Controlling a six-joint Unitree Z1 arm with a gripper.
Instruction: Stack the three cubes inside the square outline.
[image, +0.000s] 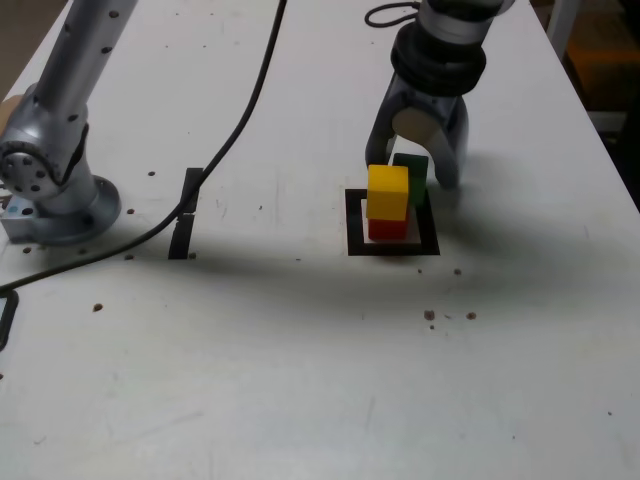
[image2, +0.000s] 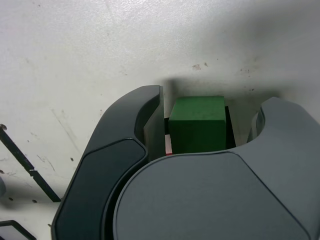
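Yellow cube (image: 388, 190) sits on the red cube (image: 388, 229), both inside the square outline (image: 355, 222) on the white tabletop (image: 300, 380), right of centre in the exterior view. Red only shows as a strip under the yellow.

Green cube (image: 413, 177) is just behind the stack on its far-right side, partly hidden by the yellow. Can't tell from the exterior view whether it rests on the tabletop or is lifted, or whether it's inside the outline.

Gripper (image: 418, 170) comes down from the far side with its fingers (image: 381, 140) straddling the green cube. Wrist view: green cube (image2: 197, 124) between the two fingers (image2: 135, 125), one finger close to its side but not touching, a dark gap on the other side. So fingers are apart around it; a firm clamp isn't confirmed.

Arm base (image: 50, 170) at far left of the exterior view, black cable (image: 240, 120) running across the tabletop, short black tape strip (image: 187, 212) between base and outline.
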